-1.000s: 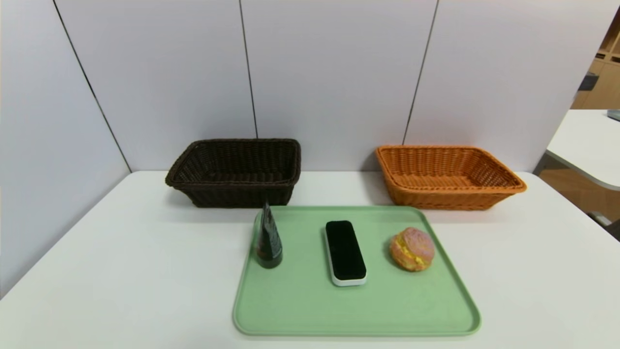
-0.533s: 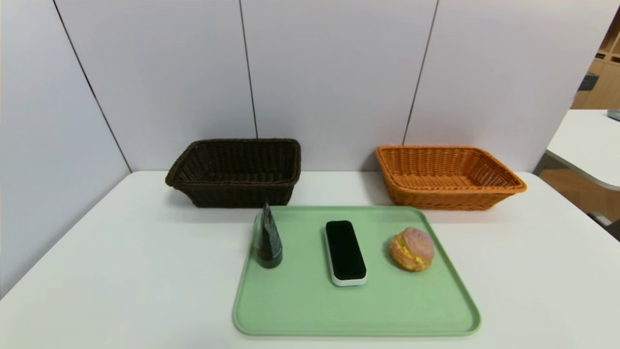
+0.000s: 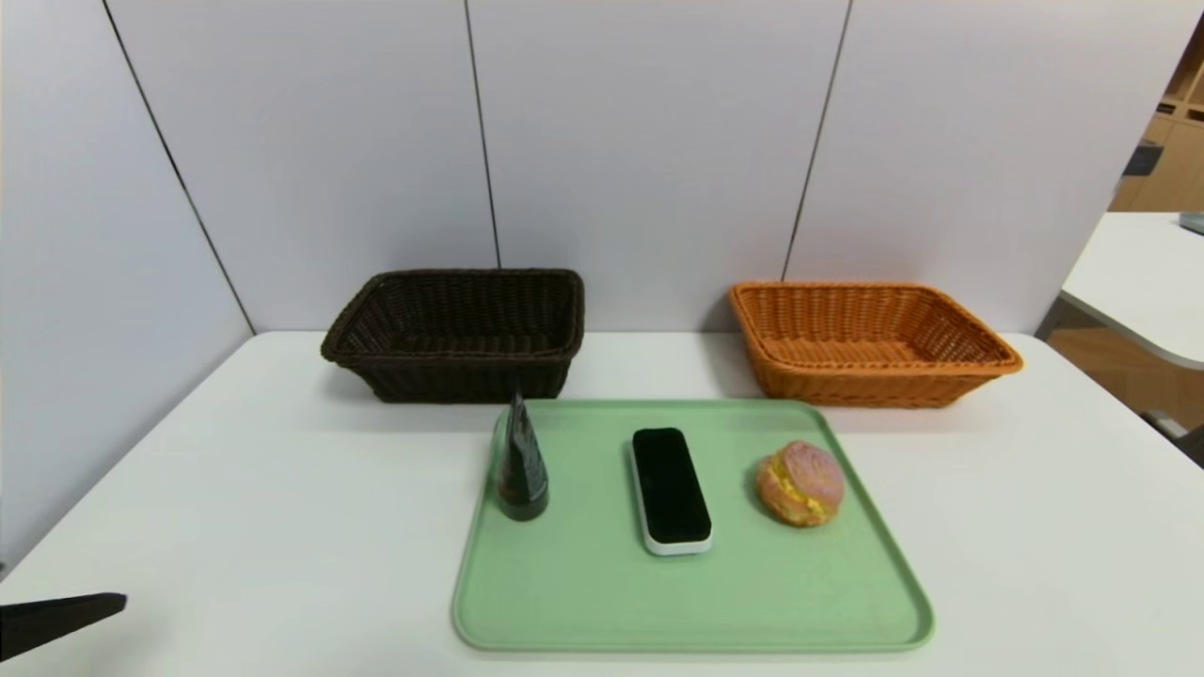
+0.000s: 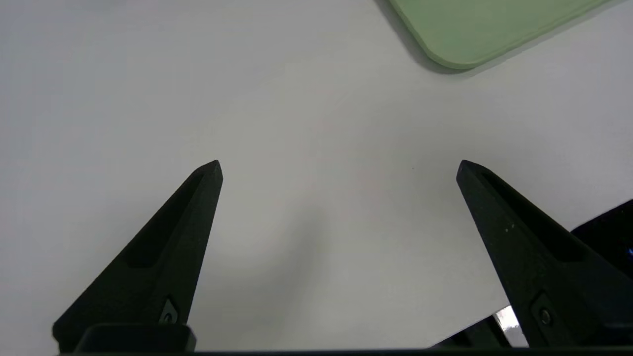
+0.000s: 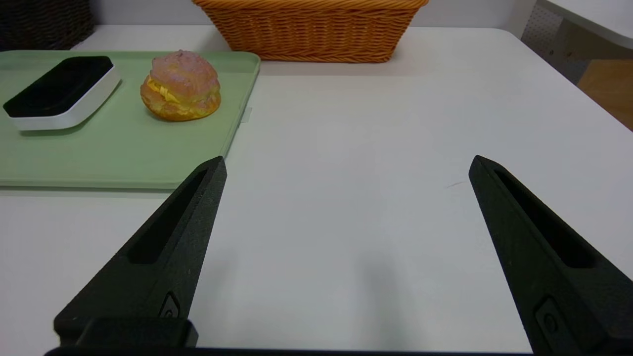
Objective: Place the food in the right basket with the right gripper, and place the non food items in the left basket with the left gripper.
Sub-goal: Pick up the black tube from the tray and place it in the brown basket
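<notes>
A pale green tray sits in the middle of the white table, and all three items are lined up across it. On its left edge stands the dark tapered pouch, upright, crimped top pointing up. In the centre lies the black oblong bar with its white base, long axis running away from the robot. To the right of the bar, near the tray's right rim, sits the pink-topped bun with yellow filling, apart from the bar.

Behind the tray, against the grey wall panels, the dark brown basket is on the left and the orange basket on the right; both hold nothing that can be seen from the head view.

The left gripper has one black fingertip poking into the head view at the lower left corner, well apart from the tray. In its wrist view the two fingers are spread wide over bare table, gripping nothing, with a rounded corner of the tray just visible ahead of them.

The right gripper is out of the head view. Its wrist view shows the fingers splayed wide and holding nothing, low over the table to the right of the tray, with the bun, the bar and the orange basket ahead of it.
</notes>
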